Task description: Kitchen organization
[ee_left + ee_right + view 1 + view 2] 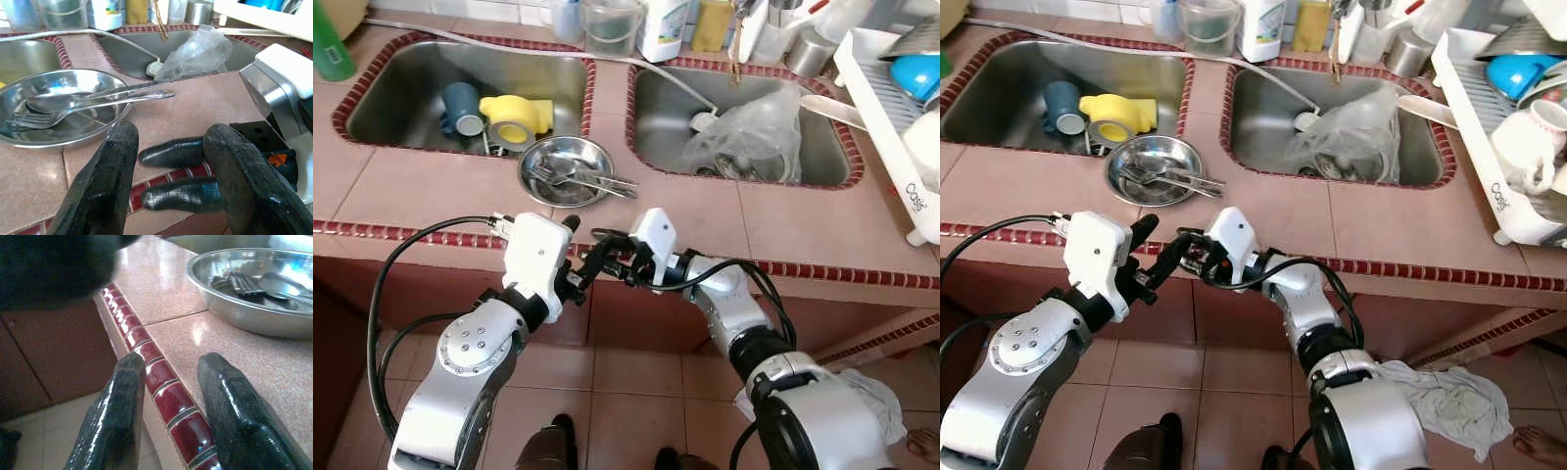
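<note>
1. Left eye view: the left end effector (585,266) and right end effector (607,257) meet nose to nose at the front edge of the desk (705,211). Just beyond them sits a steel bowl (566,171) holding a fork and a spoon; further off lie the left sink (382,98) (blue cup (462,108) and yellow cup (516,119) inside) and the right sink (656,108) with a plastic bag (749,137).
2. Right eye view: same scene; a white dish rack (1498,147) stands well off to the right end effector's right, and a cloth (1449,401) lies on the floor below it.
3. Left wrist view: the left end effector's fingers (105,191) are parted, gripping nothing; the right one's black fingers lie crosswise just ahead, the bowl beyond.
4. Right wrist view: the right end effector's fingers (117,421) are spread and empty (hovering at the desk's red tile edging (161,382)), the bowl near ahead.
</note>
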You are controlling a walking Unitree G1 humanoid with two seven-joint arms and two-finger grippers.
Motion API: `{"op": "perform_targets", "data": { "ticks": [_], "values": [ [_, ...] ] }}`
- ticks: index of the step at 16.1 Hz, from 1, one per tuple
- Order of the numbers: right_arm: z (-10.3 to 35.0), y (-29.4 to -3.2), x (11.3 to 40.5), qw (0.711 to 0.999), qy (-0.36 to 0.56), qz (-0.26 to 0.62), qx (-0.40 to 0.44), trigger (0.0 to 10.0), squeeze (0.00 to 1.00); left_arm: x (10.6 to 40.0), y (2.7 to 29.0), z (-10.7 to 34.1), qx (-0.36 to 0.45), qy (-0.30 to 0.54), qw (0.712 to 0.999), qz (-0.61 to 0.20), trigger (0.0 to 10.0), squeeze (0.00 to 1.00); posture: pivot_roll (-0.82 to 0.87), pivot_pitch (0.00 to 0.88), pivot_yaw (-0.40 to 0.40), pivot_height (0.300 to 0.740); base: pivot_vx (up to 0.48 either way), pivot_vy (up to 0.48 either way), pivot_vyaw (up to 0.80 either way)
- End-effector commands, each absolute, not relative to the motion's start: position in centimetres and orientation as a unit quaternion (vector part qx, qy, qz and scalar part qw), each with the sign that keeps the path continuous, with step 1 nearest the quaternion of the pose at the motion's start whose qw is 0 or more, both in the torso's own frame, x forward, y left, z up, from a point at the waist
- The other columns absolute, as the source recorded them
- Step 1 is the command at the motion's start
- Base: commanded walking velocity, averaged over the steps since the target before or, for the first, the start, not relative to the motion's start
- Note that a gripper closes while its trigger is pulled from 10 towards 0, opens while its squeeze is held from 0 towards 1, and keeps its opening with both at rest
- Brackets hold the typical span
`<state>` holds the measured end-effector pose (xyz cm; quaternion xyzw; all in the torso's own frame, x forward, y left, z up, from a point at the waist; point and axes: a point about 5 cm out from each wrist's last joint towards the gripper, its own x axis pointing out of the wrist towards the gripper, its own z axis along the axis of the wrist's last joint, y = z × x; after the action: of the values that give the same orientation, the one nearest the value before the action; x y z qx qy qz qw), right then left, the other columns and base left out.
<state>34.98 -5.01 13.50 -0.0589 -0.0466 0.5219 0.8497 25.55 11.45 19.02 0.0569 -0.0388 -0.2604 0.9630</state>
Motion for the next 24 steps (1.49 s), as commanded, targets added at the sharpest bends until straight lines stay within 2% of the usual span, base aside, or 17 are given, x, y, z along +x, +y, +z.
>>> {"op": "perform_targets", "data": {
  "ticks": [1,4,8,14,17,19,20,22,24],
  "values": [
    [12.1,-7.0,35.2,0.889,-0.019,0.457,-0.028,10.0,0.00,25.6,11.4,19.0,0.059,-0.041,0.962,-0.264,10.0,0.00,0.23,0.226,-0.076,0.740,0.000,0.000,0.00],
    [13.5,-7.5,35.7,0.917,-0.077,0.391,0.019,10.0,0.00,26.2,12.3,19.3,0.065,-0.045,0.965,-0.249,10.0,0.00,0.23,0.220,-0.073,0.740,0.000,0.000,0.00],
    [15.4,-6.2,34.6,0.905,-0.157,0.394,0.033,10.0,0.00,28.0,15.0,19.7,0.072,-0.046,0.977,-0.193,10.0,0.00,0.21,0.204,-0.068,0.740,0.000,0.000,0.00],
    [18.8,-5.4,33.2,0.909,-0.239,0.336,0.049,10.0,0.00,31.2,16.8,19.9,0.077,-0.054,0.988,-0.119,10.0,0.00,0.19,0.141,-0.082,0.740,0.000,0.000,0.00],
    [19.5,-6.8,33.5,0.932,-0.246,0.261,0.046,10.0,0.00,32.6,17.2,19.2,0.051,-0.050,0.993,-0.098,10.0,0.00,0.18,0.104,-0.094,0.740,0.000,0.000,0.00],
    [19.3,-8.9,33.3,0.955,-0.231,0.186,0.024,10.0,0.00,33.7,17.6,18.0,0.035,-0.047,0.996,-0.072,10.0,0.00,0.17,0.071,-0.096,0.740,0.000,0.000,0.00],
    [18.7,-9.8,33.3,0.963,-0.218,0.158,-0.017,10.0,0.00,33.8,17.6,17.8,0.038,-0.047,0.996,-0.064,10.0,0.00,0.16,0.056,-0.096,0.740,0.000,0.000,0.00],
    [18.1,-11.0,33.0,0.971,-0.201,0.129,-0.026,10.0,0.00,33.8,17.5,17.3,0.032,-0.051,0.997,-0.056,10.0,0.00,0.14,0.032,-0.083,0.740,0.000,0.000,-0.26],
    [17.1,-12.8,32.2,0.981,-0.179,0.062,-0.033,10.0,0.00,33.3,17.4,16.2,0.025,-0.057,0.997,-0.039,10.0,0.00,0.11,0.012,-0.059,0.740,0.000,0.000,-0.75]
  ]
}}
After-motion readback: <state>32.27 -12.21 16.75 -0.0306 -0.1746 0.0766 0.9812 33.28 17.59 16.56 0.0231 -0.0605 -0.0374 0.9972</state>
